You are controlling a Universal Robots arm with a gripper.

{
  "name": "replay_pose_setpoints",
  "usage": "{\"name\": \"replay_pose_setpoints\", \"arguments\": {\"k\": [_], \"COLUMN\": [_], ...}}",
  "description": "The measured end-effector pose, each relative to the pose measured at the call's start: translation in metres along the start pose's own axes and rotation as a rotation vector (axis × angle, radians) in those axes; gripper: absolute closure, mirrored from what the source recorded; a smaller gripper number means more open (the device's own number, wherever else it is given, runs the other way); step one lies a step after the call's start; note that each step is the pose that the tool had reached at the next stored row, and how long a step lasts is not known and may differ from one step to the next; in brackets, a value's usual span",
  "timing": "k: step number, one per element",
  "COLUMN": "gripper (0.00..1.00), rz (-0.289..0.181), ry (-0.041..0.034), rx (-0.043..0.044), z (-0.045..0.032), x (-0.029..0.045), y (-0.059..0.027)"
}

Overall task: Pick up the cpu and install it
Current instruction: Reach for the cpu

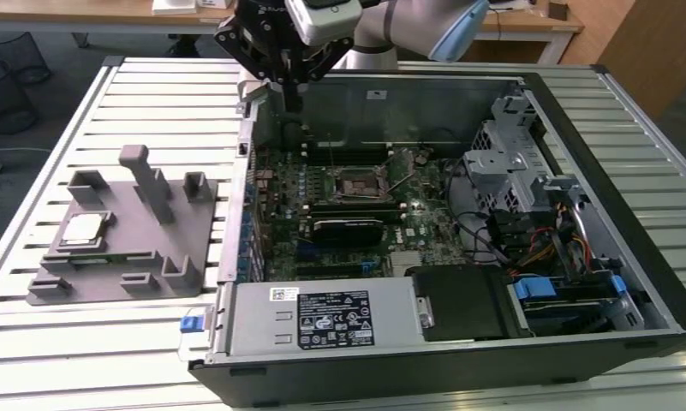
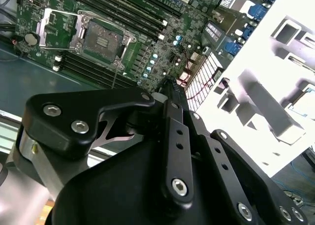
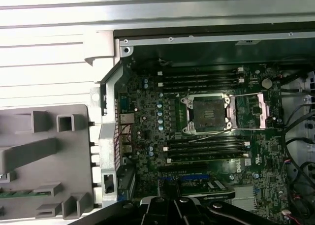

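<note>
The cpu, a small silver square, lies flat on the grey holder at the exterior view's left, outside the computer case. My gripper hangs over the case's far left corner, well away from the cpu, with its fingers shut and nothing between them. The empty cpu socket sits mid-motherboard, its metal frame swung open. In the second wrist view the black gripper points towards the board beside the socket.
The open computer case holds a drive cage, cables and a power supply. Memory slots flank the socket. The case stands on a white slatted table.
</note>
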State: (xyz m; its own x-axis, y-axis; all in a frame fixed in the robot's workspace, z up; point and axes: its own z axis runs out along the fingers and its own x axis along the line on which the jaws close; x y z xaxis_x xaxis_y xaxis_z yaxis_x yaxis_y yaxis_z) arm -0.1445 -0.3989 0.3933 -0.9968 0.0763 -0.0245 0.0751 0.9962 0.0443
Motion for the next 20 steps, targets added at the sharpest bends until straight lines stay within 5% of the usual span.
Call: {"name": "replay_pose_setpoints", "arguments": {"k": [20], "gripper": [0.89], "rz": [0.000], "ry": [0.0000], "rx": [0.0000], "z": [-0.0006], "x": [0.0234], "y": [-0.0018]}}
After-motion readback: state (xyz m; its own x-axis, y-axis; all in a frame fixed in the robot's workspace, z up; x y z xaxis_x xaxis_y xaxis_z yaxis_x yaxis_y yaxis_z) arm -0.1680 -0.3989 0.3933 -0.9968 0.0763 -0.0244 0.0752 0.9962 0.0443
